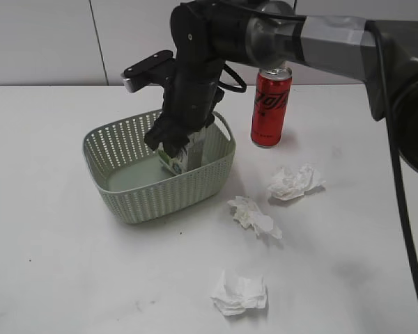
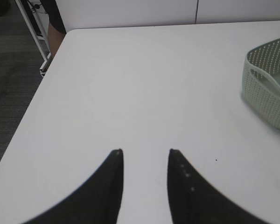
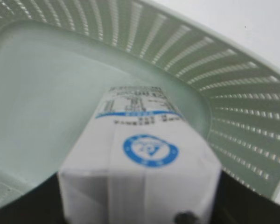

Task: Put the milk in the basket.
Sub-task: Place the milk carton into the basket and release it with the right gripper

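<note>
the right pincer (image 1: 173,149) grips the small white rectangular milk carton (image 1: 183,156), held tilted inside the pale sage-green perforated plastic basket (image 1: 136,202), toward its 2 o'clock corner. the left pincer (image 2: 144,161) hangs narrowly parted, holding nothing, over the white desk (image 2: 130,84). the carton looks light, stiff-sided yet crushable; grip its flat sides. its blue round logo and print are unreadable.
</note>
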